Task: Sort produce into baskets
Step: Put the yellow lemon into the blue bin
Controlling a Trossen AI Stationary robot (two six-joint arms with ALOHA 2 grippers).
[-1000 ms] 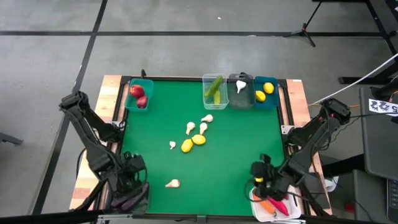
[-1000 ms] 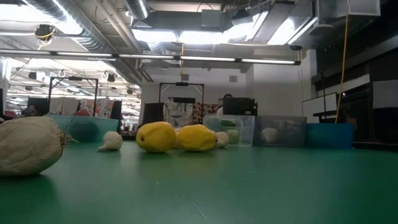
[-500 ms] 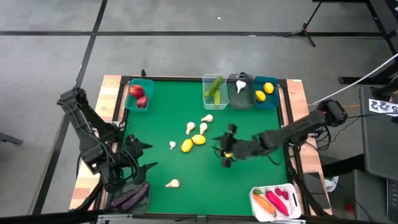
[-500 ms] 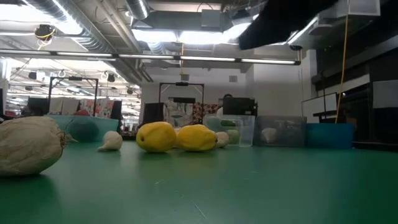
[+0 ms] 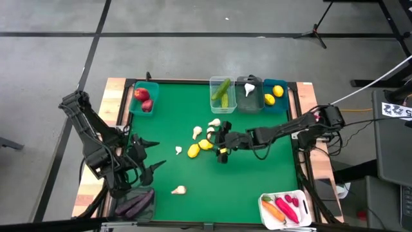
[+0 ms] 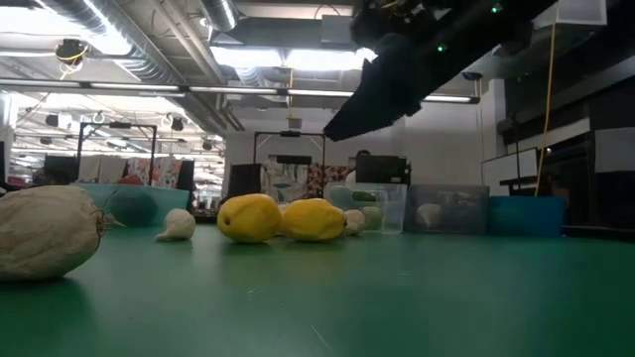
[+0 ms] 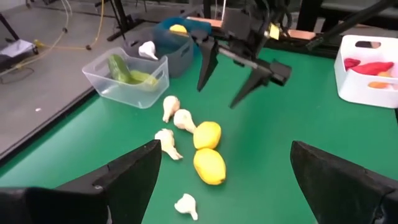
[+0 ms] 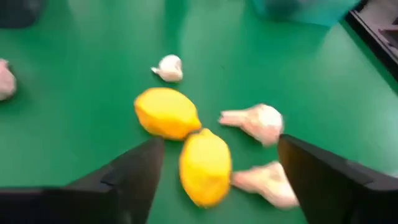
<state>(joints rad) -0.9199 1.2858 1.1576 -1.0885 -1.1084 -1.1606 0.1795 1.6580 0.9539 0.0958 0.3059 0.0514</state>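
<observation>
Right hand [image 5: 222,147] hangs over the middle of the green worktop [image 5: 257,167], fingers spread wide and empty, right above the two lemons [image 5: 199,147]. They lie touching each other, with garlic bulbs [image 5: 210,129] just beside them, so I'd come straight down on the nearer lemon only — they're smooth, rounded ovals and look likely to roll. The knobbly garlic has little stalks (easy to snag). Left hand [image 5: 149,158] waits near its own edge, fingers apart too

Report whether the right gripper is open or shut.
Open. The right gripper hangs above the two lemons with its fingers spread wide, nothing between them.
</observation>
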